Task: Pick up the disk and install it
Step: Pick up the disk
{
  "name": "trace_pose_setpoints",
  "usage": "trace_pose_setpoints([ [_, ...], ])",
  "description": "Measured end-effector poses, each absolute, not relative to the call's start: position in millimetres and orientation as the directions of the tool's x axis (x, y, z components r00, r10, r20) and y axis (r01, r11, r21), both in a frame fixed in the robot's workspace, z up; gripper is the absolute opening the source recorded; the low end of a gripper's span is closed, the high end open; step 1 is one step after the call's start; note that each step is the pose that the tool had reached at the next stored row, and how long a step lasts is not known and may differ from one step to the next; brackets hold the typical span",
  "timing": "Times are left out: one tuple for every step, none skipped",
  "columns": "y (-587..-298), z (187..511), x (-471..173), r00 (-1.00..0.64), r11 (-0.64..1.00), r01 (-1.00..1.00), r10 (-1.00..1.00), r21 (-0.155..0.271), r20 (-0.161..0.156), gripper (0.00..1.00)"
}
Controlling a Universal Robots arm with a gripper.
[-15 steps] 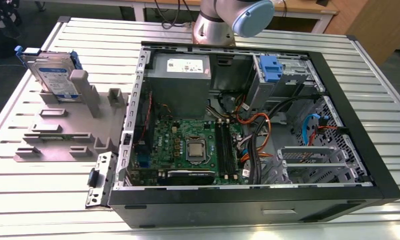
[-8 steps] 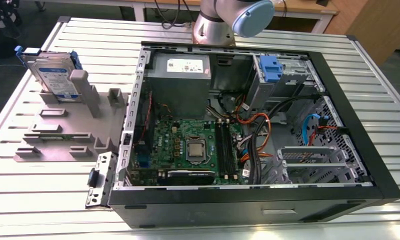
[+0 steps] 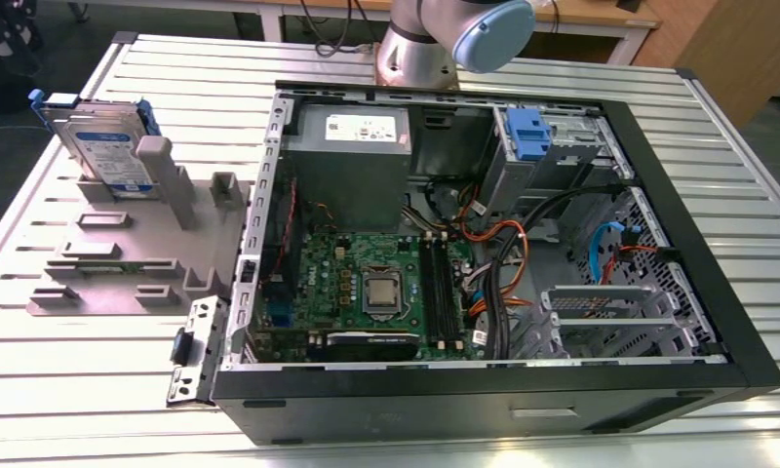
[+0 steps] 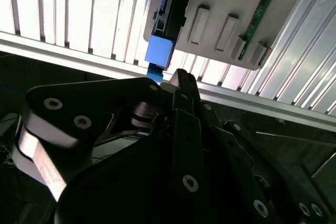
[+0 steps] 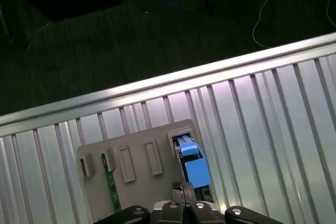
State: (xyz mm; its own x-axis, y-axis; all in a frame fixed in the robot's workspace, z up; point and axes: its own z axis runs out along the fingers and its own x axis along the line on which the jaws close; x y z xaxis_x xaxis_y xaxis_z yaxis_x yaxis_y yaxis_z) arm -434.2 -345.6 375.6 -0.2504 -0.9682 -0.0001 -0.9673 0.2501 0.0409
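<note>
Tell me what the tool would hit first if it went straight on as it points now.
Most likely the disk: its blue end sits right ahead of the tool, in the grey holder. The gap is hard to judge.

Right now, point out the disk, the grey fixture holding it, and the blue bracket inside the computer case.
disk [image 3: 104, 151]: exterior view, its printed label.
grey fixture [image 3: 156, 242]: exterior view, its flat base.
blue bracket [image 3: 526, 132]: exterior view, its front face.
</note>
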Motion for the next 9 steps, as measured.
trace_pose_setpoints([
  [-345.3,375.0,-434.3,-0.246,0.245,-0.969,-0.969,0.041,0.000,0.11],
  [-345.0,374.2,-434.3,-0.241,0.241,-0.970,-0.970,0.041,0.000,0.11],
  [-344.9,373.4,-434.2,-0.237,0.237,-0.971,-0.972,0.040,0.000,0.11],
  [-344.6,372.5,-434.3,-0.232,0.232,-0.972,-0.973,0.040,0.000,0.17],
  [-344.3,371.5,-434.3,-0.229,0.229,-0.973,-0.973,0.038,-0.001,0.24],
  [-343.9,370.2,-434.3,-0.226,0.226,-0.973,-0.974,0.036,-0.001,0.24],
  [-343.0,369.1,-434.2,-0.223,0.223,-0.974,-0.975,0.035,-0.002,0.29],
  [-342.2,367.7,-434.3,-0.219,0.218,-0.975,-0.976,0.033,-0.002,0.35],
  [-341.7,366.4,-434.3,-0.211,0.211,-0.977,-0.977,0.032,-0.002,0.35],
])
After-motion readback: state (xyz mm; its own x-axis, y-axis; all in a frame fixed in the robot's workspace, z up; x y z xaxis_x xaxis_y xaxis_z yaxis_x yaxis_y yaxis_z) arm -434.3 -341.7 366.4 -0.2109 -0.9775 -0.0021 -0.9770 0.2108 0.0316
